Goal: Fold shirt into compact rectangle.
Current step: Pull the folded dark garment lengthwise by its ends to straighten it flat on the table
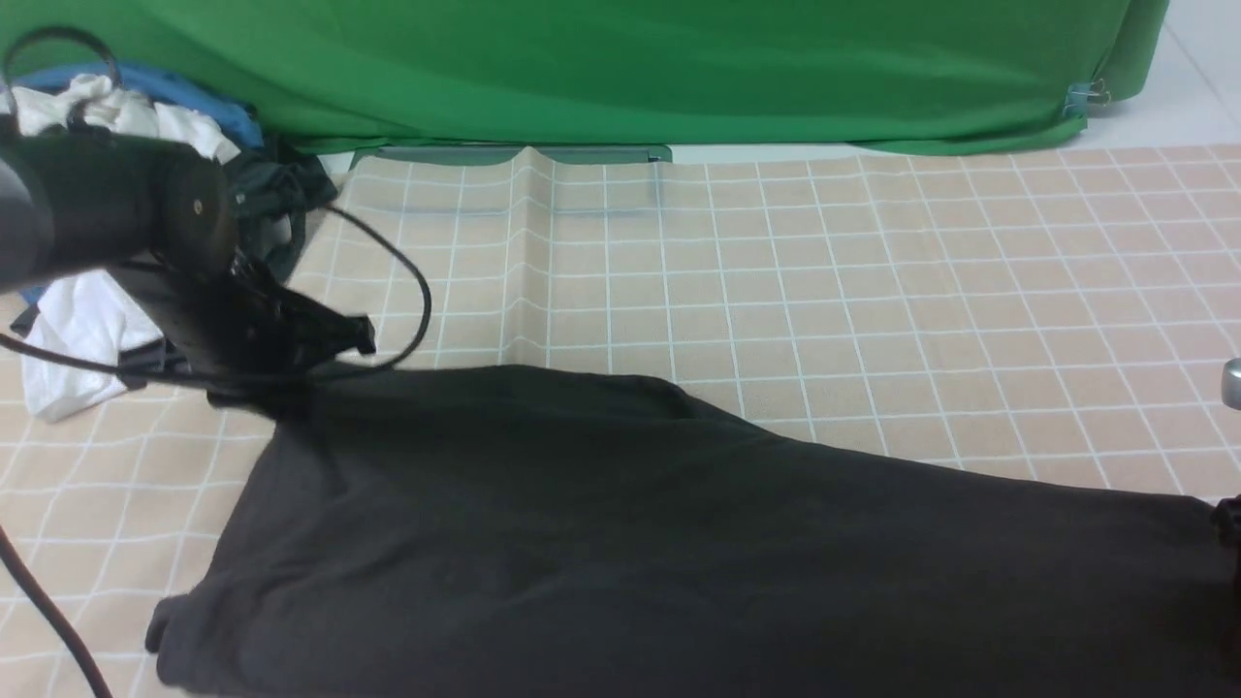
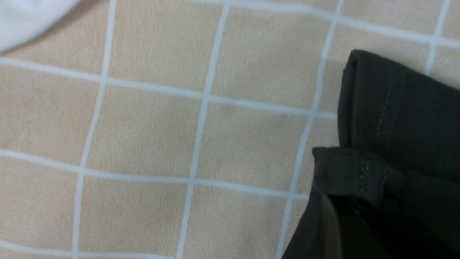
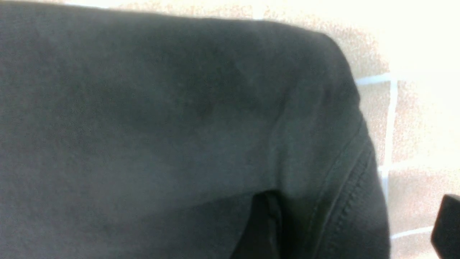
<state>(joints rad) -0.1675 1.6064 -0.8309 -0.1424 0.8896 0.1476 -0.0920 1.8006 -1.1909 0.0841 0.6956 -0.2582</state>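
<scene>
The shirt (image 1: 679, 543) lies spread along the near edge of the checked cloth (image 1: 873, 291), reaching from the left side across to the right edge. Its far border slopes down toward the right. No print or label shows on the side facing up.

The left gripper (image 1: 330, 339) hangs low over the shirt's far left corner, touching or just above the fabric. A black cable loops beside it. Its jaws are closed. Only a dark sliver of the right gripper (image 1: 1231, 519) shows at the right edge, at the shirt's end, and its jaws are open.

At the far left corner sits a pile of clothes: a white garment (image 1: 78, 339), something blue (image 1: 194, 97) and a dark piece (image 1: 281, 194). A green backdrop (image 1: 630, 68) hangs along the far edge.

The left wrist view adds what the front view hides: 2 layers of stitched hem, one doubled over the other, raised off the cloth. The right wrist view is almost filled by a rounded, seamed shirt edge, with a black block at one side.
</scene>
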